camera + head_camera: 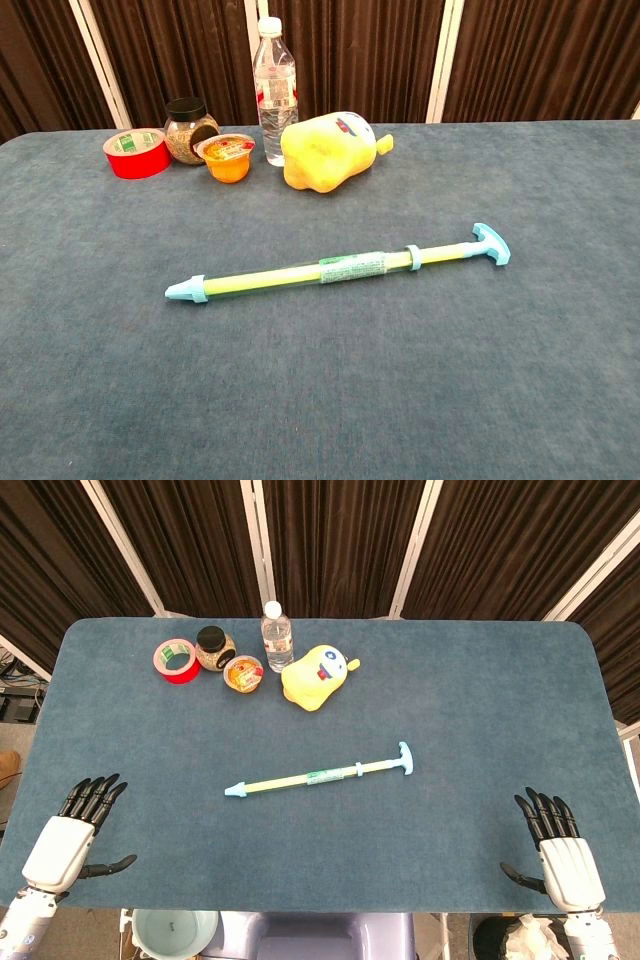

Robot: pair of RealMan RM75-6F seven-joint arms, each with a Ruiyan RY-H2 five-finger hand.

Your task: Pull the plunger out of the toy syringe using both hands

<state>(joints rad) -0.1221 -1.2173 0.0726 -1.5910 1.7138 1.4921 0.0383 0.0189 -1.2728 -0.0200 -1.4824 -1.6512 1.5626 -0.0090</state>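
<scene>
Both robot hands hovered above the near edge of the table, fingers spread and grasping nothing: the left robot hand and the right robot hand. Between them, farther out, lay the toy syringe, slim, pale yellow-green, with a light blue tip toward the left robot hand and its T-handled plunger toward the right. Beyond it stood red tape, a jar, a jelly cup, a water bottle and a yellow toy, none blocking it.
</scene>
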